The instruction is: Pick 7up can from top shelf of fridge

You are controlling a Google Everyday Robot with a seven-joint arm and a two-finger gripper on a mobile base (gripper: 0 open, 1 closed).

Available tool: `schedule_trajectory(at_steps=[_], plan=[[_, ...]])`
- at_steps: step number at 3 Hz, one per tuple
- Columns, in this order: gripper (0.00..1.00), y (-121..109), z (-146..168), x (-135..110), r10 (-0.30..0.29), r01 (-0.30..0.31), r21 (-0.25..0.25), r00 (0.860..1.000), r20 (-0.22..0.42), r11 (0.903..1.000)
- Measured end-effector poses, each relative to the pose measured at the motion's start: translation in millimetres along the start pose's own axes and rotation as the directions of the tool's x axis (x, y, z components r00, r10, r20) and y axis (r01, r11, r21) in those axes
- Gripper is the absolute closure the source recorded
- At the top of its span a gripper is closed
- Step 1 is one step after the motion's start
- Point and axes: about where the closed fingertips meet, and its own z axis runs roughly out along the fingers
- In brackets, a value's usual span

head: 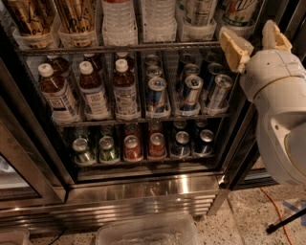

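We found the gripper (pixel 256 42) at two o'clock in the view, in front of the fridge (pixel 143 191), its two fingers spread apart and holding nothing. The 7up can (pixel 237 11) stood on the top shelf (pixel 119 49) at one o'clock, in the rightmost tray, just above the gripper's left finger.

7up can (pixel 238 11): silver-white, green slanted lettering, upright, top out of frame | top shelf (pixel 95 49): can in rightmost clear tray | fridge (pixel 143 191): black frame, ribbed steel base | gripper (pixel 255 43): fingers spread, just below can
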Motion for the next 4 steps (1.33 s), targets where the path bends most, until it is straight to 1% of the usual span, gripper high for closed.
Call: schedule_trajectory(at_steps=[1, 2, 3, 4], plan=[[0.32, -5.1, 16.9, -0.6, -0.008, 0.008, -0.004, 1.000, 0.006, 1.0000], [0.32, -11.7, 41.3, 9.7, -0.003, 0.003, -0.005, 1.000, -0.006, 1.0000], [0.33, -13.8, 88.5, 17.3, -0.010, 0.010, -0.027, 1.000, 0.012, 0.9996], [0.33, -11.7, 93.0, 19.5, -0.003, 0.004, -0.029, 1.000, 0.011, 0.9996]])
